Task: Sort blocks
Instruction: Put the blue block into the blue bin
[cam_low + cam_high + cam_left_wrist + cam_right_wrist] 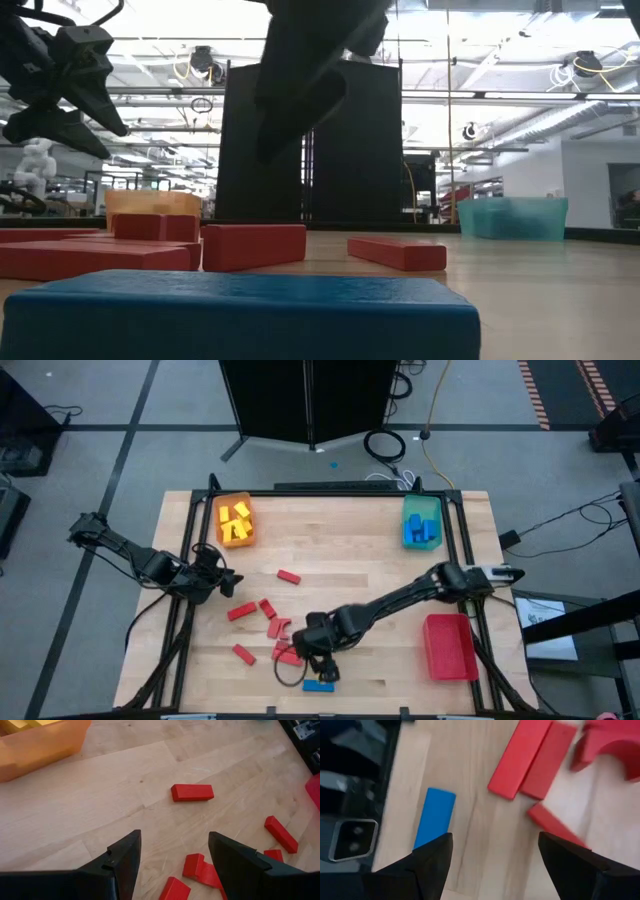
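Wooden counter [360, 565] with a black frame, grey floor around it. I've got the right tool [322, 665] down low over the near middle, fingers apart and empty, hanging just above a lone blue block [318, 685] that lies flat at the near edge. Right wrist view shows that blue block [436, 817] beside the fingers, not between them, with red blocks [532, 757] just past it. Loose red blocks [270, 622] scattered centre-left on the counter, one red block [288, 576] lying apart farther back. Left tool [222, 578] waits at the left edge, fingers spread, nothing held. Orange tray [235, 520] far left holds yellow blocks [236, 516]; teal tray [421, 520] far right holds blue blocks [420, 530]; red tray [449, 646] near right, contents I can't tell.
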### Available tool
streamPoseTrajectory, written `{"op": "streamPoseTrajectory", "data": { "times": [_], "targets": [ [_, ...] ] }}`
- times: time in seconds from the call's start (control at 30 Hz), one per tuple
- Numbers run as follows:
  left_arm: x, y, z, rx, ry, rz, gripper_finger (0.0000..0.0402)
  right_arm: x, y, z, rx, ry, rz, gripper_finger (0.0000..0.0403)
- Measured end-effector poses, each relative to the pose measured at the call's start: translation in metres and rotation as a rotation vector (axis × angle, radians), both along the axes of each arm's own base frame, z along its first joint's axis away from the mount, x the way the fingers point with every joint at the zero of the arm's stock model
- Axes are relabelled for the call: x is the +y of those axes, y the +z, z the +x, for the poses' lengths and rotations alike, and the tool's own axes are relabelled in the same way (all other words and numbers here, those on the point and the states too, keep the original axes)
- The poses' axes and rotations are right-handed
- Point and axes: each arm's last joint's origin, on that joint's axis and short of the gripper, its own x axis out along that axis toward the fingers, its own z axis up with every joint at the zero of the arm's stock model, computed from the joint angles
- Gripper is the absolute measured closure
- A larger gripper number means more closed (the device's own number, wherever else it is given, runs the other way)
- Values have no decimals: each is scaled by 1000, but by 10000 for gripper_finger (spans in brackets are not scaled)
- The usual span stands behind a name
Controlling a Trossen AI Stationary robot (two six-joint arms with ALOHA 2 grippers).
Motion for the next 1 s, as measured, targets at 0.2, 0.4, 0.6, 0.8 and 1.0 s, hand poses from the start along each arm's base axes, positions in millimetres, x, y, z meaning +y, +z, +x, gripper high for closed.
{"op": "streamPoseTrajectory", "data": {
  "times": [0.2, 0.4, 0.6, 0.8, 1.0],
  "targets": [
    [0, 0, 0, 5, -6, 6, 174, 25, -13, 1, 48, 18, -12, 116],
    [0, -1, -1, 13, -6, 11, 174, 38, -10, -1, 17, -10, 0, 116],
    [0, -1, -1, 20, -24, 27, 174, 53, -20, 0, -6, -22, 33, 116],
    [1, -1, -1, 30, -25, 32, 174, 61, -24, 2, -29, -37, 64, 116],
    [1, -1, -1, 35, -25, 35, 174, 68, -41, 1, 8, -45, 60, 116]
  ]
}}
